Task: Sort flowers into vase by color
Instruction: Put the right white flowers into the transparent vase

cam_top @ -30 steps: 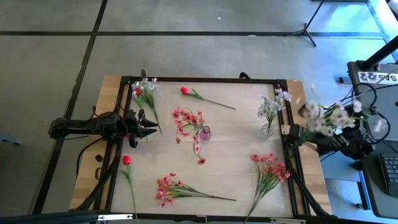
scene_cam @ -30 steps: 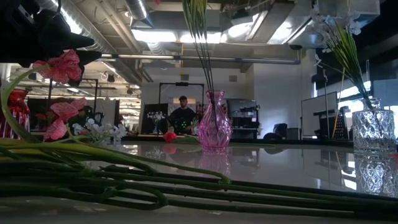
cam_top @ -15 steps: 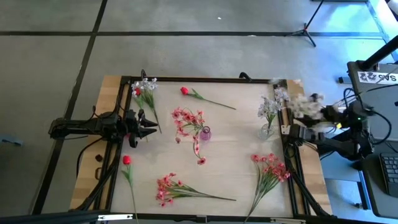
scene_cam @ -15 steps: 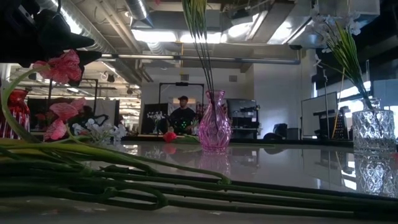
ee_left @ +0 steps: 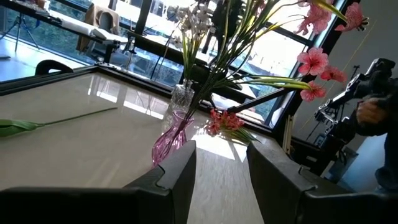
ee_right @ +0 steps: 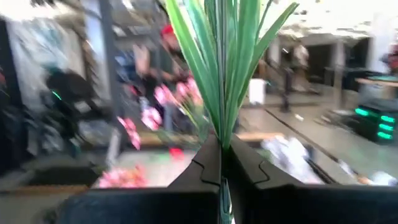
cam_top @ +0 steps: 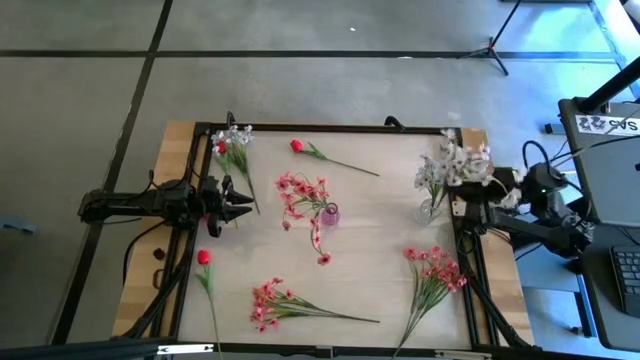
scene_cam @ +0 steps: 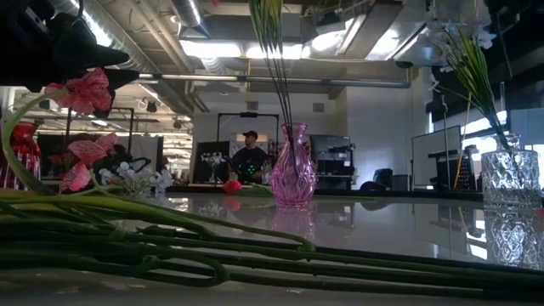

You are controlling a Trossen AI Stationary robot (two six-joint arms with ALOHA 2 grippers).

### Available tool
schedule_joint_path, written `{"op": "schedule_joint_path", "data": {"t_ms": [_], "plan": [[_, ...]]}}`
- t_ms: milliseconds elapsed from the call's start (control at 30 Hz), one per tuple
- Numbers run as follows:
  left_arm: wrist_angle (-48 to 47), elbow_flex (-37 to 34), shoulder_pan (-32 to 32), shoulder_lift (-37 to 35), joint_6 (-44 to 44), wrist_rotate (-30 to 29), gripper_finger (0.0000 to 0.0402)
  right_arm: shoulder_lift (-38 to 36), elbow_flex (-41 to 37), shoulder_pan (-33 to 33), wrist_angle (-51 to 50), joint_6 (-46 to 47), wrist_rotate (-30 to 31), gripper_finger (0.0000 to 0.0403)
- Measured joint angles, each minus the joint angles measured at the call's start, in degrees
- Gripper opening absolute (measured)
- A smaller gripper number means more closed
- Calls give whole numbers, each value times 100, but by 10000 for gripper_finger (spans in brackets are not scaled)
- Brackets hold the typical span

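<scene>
My right gripper is above the table's right edge, shut on a white flower spray. The spray's blossoms are beside the clear vase, which holds white flowers. The pink vase at mid-table holds pink flowers. My left gripper is open and empty at the table's left edge, and it faces the pink vase. Lying flat on the table are a red bud, a second red bud, a white spray and two pink sprays. My right gripper pinches the white spray's bundle of green stems and leaves between its two shut fingers. The leaves fan out beyond the fingertips. The spray is lifted clear of the table, with its blossoms reaching from the gripper toward the table's left, next to the clear vase.
A dark frame rail runs around the tabletop. In the low view the pink vase and the clear vase stand upright, and long green stems lie across the near table. A person stands far behind the table.
My right gripper has carried the white spray from beyond the table's right edge toward the table's left. The blossoms now hang beside the clear vase. The left arm and the flowers on the table have kept still.
</scene>
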Motion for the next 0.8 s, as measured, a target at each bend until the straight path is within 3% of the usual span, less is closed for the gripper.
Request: {"op": "schedule_joint_path", "data": {"t_ms": [267,400,533,633,800], "plan": [[4,0,0,0,2,0,141,-2,-949,2,2222,1559,-793,5],[4,0,0,0,0,0,141,-2,-1030,4,2429,1871,-1480,5],[6,0,0,0,0,-2,141,-2,-1019,4,2099,2012,-2310,5],[7,0,0,0,0,0,141,-2,-768,3,1181,1455,-2388,5],[5,0,0,0,0,0,141,-2,189,2,-720,-140,-1347,5]]}}
